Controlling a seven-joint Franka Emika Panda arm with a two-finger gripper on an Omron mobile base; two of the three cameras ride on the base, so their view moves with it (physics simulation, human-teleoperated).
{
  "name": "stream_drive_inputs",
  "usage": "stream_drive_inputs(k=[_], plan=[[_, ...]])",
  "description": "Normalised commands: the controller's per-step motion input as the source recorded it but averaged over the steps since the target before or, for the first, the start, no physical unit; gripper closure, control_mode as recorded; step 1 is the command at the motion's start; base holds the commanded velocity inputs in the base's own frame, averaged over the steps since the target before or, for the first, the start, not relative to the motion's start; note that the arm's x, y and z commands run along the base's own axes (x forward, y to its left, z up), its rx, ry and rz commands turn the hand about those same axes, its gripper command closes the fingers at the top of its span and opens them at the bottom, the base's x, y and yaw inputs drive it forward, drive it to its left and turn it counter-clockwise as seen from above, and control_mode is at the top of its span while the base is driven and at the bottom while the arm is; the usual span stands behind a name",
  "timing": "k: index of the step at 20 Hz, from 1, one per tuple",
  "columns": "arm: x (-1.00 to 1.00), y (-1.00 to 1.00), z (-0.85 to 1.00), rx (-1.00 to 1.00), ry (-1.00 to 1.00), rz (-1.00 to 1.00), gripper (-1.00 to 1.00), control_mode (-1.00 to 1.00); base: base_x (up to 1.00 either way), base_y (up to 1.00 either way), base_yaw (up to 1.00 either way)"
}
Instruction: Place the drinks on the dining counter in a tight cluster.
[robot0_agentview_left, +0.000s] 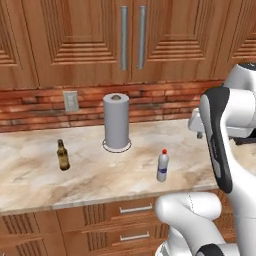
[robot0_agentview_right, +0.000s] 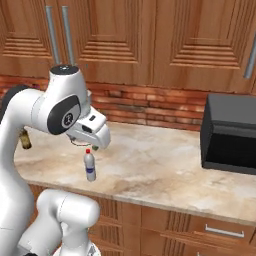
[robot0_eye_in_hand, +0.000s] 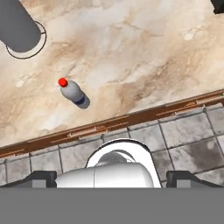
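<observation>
Because the gripper (robot0_eye_in_hand: 112, 175) hangs wide open and empty above the counter edge (robot0_eye_in_hand: 109, 122), any careless descent toward the small red-capped bottle (robot0_eye_in_hand: 73, 93) beside it could topple that bottle.

Two bottles: brown glass bottle (robot0_agentview_left: 62, 155), red-capped bottle (robot0_agentview_left: 162, 166) (both upright); one paper-towel roll (robot0_agentview_left: 116, 121); one black appliance (robot0_agentview_right: 230, 134).

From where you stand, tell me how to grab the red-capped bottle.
Grip the red-capped bottle around its clear body just above the blue label, coming from the counter's front edge. It stands upright with bare counter around it, and the open end effector likely spans its round body.
</observation>
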Motion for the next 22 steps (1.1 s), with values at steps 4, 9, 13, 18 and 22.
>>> stream_drive_inputs(k=[4,9,13,18,22], plan=[[0.00,0.00,0.00,0.00,0.00,0.00,-1.00,1.00,0.18,-0.12,-0.25],[0.00,0.00,0.00,0.00,0.00,0.00,-1.00,1.00,0.14,0.34,-0.10],[0.00,0.00,0.00,0.00,0.00,0.00,-1.00,1.00,0.08,0.55,-0.15],[0.00,0.00,0.00,0.00,0.00,0.00,-1.00,1.00,0.01,0.17,-0.04],[0.00,0.00,0.00,0.00,0.00,0.00,-1.00,1.00,0.00,0.00,0.00]])
